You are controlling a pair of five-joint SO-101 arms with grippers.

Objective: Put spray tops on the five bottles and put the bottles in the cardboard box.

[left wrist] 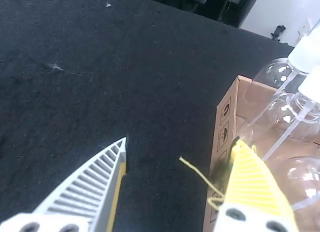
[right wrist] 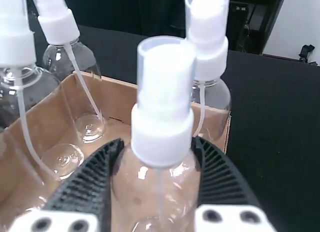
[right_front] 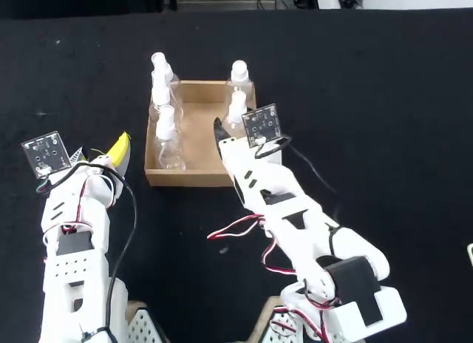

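White left arm, left gripper ribbed white and yellow, white right arm, right gripper ribbed black, red, white and black cables, dark square wrist boards.

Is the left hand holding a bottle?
No, the left hand is open over the black table beside the cardboard box, with nothing in it.

Cardboard box: mid-table, ahead of both arms.
Left-wall bottles: three, in a row inside the box (front to back).
Right-wall bottles: two inside, one behind the other.
Right gripper: around the front bottle of that pair.
Left gripper: over the table, just left of the box.
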